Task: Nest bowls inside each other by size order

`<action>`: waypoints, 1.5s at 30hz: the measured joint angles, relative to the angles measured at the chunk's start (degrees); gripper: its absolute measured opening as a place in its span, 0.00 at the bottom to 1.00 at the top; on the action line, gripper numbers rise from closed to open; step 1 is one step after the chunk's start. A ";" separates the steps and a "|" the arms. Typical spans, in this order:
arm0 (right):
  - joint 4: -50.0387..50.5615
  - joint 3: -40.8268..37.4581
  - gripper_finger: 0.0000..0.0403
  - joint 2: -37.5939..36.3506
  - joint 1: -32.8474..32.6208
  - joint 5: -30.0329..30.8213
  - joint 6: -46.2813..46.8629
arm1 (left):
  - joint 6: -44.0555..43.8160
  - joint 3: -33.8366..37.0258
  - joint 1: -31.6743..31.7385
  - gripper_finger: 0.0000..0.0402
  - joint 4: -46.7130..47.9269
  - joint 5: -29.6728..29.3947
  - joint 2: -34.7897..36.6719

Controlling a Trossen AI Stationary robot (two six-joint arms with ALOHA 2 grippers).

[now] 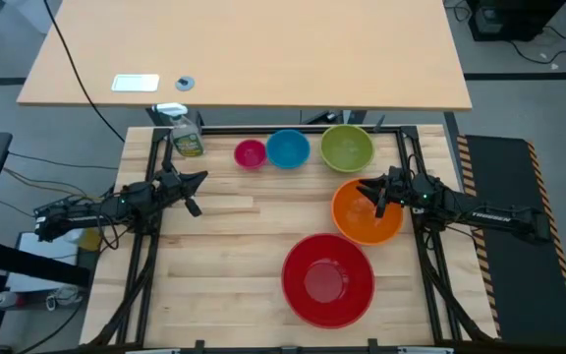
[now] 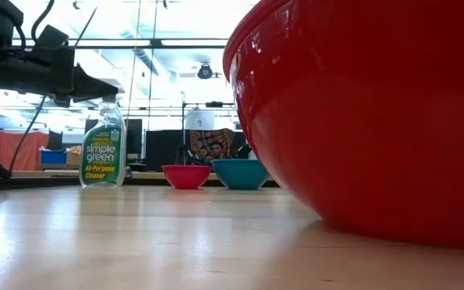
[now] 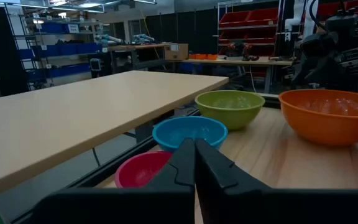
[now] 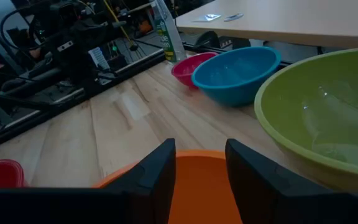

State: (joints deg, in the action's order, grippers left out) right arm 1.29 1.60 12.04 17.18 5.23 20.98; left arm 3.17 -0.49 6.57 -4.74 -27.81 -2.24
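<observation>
Red bowl [image 1: 328, 279]: largest, at the table's near middle, empty.
Orange bowl [image 1: 367, 211]: just beyond the red one toward the right, under the right gripper.
Lime green bowl [image 1: 347, 148], blue bowl [image 1: 287, 148], pink bowl [image 1: 250, 153]: a row along the far edge, green rightmost, pink leftmost, none nested.
Right gripper [image 1: 377, 194]: over the orange bowl's rim, fingers parted, holding nothing.
Left gripper [image 1: 197, 192]: left side, above the table, fingers closed together, empty.
Spray bottle [image 1: 186, 133]: upright at the far left corner.
</observation>
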 joint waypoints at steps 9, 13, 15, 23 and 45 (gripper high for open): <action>-0.01 -0.02 0.37 -0.01 -0.01 0.00 -0.01 | -1.30 0.00 0.02 0.01 -1.90 0.00 0.00; 0.01 -0.01 0.37 0.01 0.01 0.02 -0.01 | -11.17 0.02 0.02 0.01 -8.63 -0.01 0.04; 0.01 0.01 0.37 -0.01 0.01 0.02 -0.01 | -12.48 0.01 0.02 0.01 -11.81 0.01 0.03; -1.08 0.01 0.37 0.07 0.00 0.20 -0.01 | -22.40 0.01 0.02 0.01 -21.71 0.00 -0.04; -39.46 0.03 0.37 0.24 0.67 1.47 27.65 | -47.68 -0.08 0.02 0.01 -35.45 -2.01 -0.02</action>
State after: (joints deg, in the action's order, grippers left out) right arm -38.17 1.63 12.27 17.85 6.70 48.63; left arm -44.51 -0.57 6.59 -40.18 -29.83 -2.26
